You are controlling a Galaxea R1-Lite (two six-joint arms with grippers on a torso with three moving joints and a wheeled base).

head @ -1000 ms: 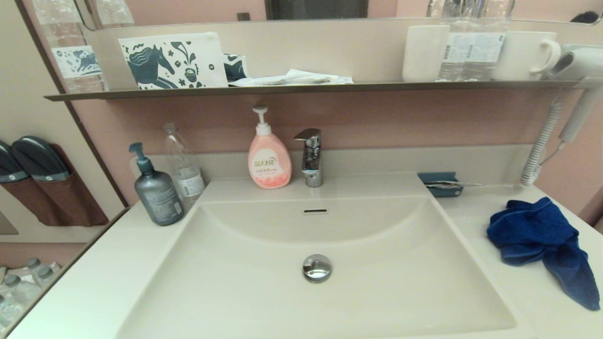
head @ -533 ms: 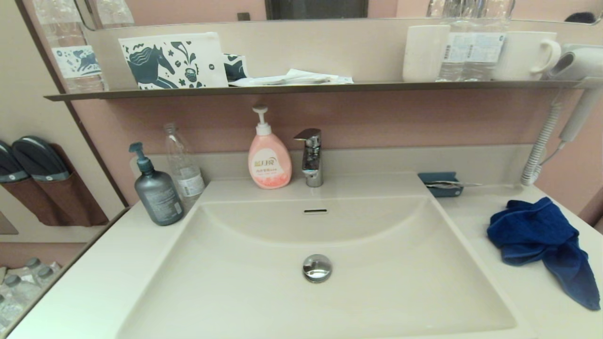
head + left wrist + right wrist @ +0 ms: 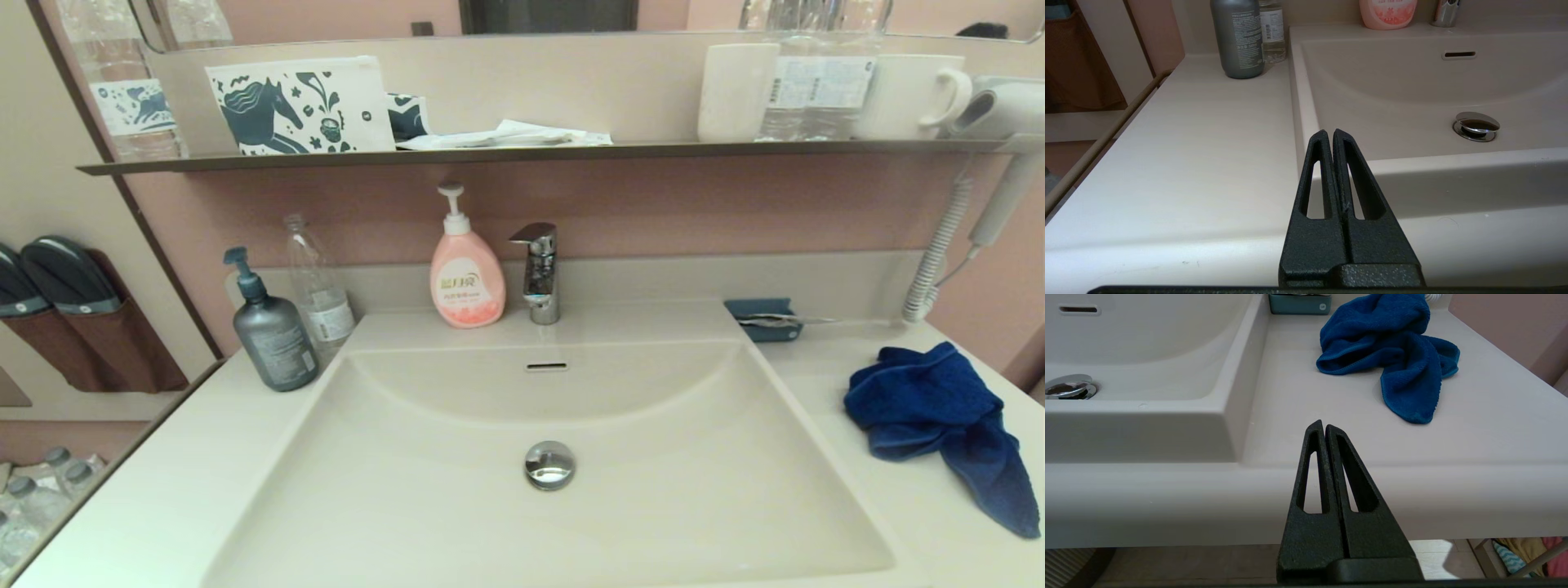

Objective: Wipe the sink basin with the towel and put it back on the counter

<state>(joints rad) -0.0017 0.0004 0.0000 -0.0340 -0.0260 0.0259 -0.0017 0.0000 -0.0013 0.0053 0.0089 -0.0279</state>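
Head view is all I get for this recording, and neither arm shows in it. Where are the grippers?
Observer: The left gripper is shut and empty, hanging before the front edge of the smooth off-white counter, left of the wide off-white sink basin.
Operator: And the right one?
Observer: The right gripper is shut too, low at the counter's front edge, pointing toward the crumpled royal-blue terry towel.
Operator: Is it touching the towel?
Observer: No, bare counter lies between them; the towel's near tail ends short of the fingertips.
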